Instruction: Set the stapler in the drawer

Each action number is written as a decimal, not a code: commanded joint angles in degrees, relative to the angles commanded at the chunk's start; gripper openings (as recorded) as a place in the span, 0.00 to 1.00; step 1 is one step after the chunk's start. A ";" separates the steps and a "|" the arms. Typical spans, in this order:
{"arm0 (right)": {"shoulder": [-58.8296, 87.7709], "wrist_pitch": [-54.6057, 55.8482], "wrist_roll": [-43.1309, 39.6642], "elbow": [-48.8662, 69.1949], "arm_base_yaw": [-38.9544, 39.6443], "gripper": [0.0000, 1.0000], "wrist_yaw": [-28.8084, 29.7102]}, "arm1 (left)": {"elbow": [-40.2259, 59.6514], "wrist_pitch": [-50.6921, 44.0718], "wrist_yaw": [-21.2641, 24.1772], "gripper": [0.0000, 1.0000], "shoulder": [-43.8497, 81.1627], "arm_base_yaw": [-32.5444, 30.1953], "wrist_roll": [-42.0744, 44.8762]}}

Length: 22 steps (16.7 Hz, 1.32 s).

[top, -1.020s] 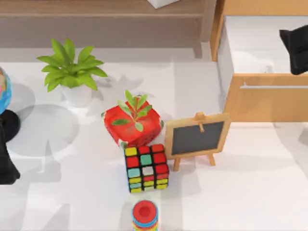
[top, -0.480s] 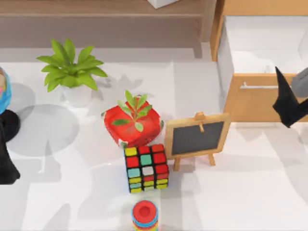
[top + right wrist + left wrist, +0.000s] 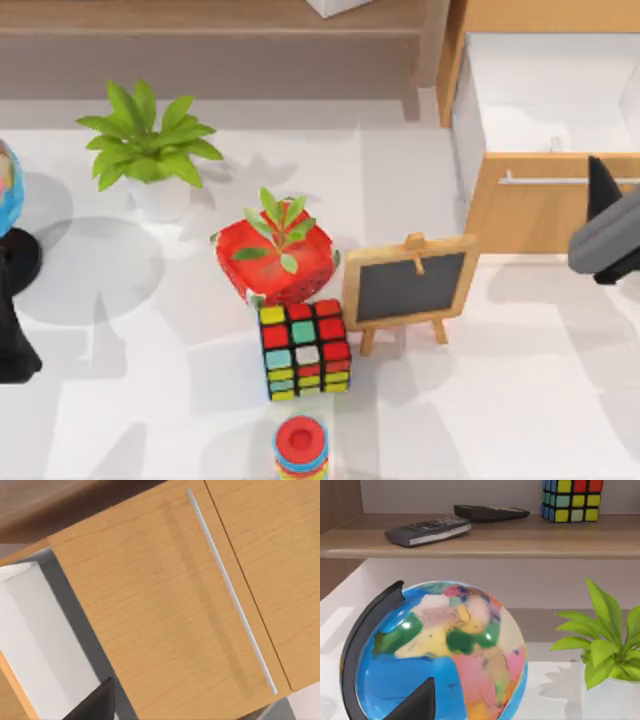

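Note:
The drawer (image 3: 530, 212) stands pulled out at the back right, with a tan wooden front, a silver bar handle (image 3: 545, 181) and a white inside (image 3: 540, 90). A small pale sliver (image 3: 553, 144) lies inside against the front panel; I cannot tell whether it is the stapler. My right gripper (image 3: 603, 215) hovers at the table's right edge, just in front of the drawer front, open and holding nothing. The right wrist view looks onto a closed drawer's front (image 3: 165, 610) and its handle (image 3: 230, 590), with one dark fingertip (image 3: 95, 705) at the edge. My left gripper (image 3: 10, 340) is parked at the left edge.
A small chalkboard easel (image 3: 408, 285) stands left of the drawer, with a colourful cube (image 3: 304, 350), a red potted plant (image 3: 275, 255) and a ring stack (image 3: 300, 448) nearby. A green plant (image 3: 150, 150) and a globe (image 3: 440, 655) stand at the left. A brown shelf (image 3: 220, 30) runs along the back.
My right gripper has drawn back from above the drawer's inside, over the front panel, to the table's right edge. The left arm has not moved.

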 joint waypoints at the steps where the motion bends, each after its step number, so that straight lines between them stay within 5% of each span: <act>1: 2.47 3.40 -2.76 -0.42 0.25 1.00 0.96 | 0.00 0.00 0.00 1.00 0.00 0.00 0.00; 10: 23.43 20.33 -18.82 -0.62 1.03 1.00 9.07 | 0.00 0.00 0.00 1.00 0.00 0.00 0.00; 22: 32.19 22.46 -22.10 0.91 0.84 1.00 12.68 | 0.00 0.00 0.00 1.00 0.00 0.00 0.00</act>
